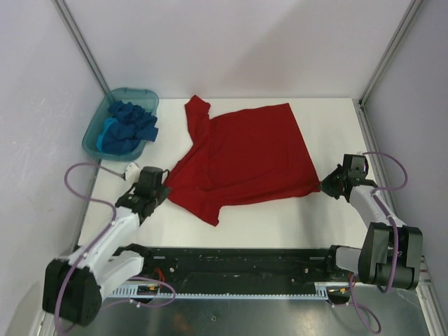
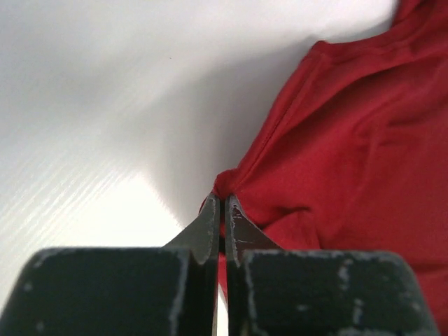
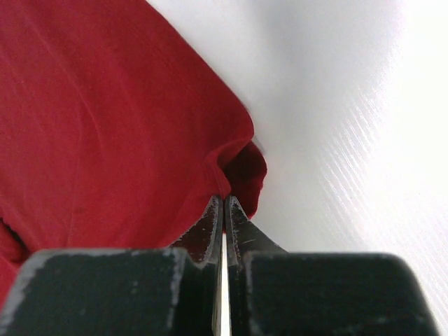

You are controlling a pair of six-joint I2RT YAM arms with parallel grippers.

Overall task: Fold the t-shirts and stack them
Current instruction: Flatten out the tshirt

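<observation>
**Both near corners of the red t-shirt (image 1: pixel 245 157) clamped**

Top view: the red t-shirt is spread over the middle of the counter (image 1: pixel 280 224), its near edge running left to right between the arms. The left jaws are set at its near-left corner, the right jaws at its near-right corner. The blue t-shirts (image 1: pixel 129 127) are heaped in the teal tub (image 1: pixel 93 136) at the far-left corner.

Left wrist view: the left jaws are pressed together on a pinch of red hem; the cloth lies ahead and rightward.

Right wrist view: the right jaws are likewise clamped on a fold of red edge; the cloth lies ahead and leftward. An even, joint lift is judged necessary.
</observation>
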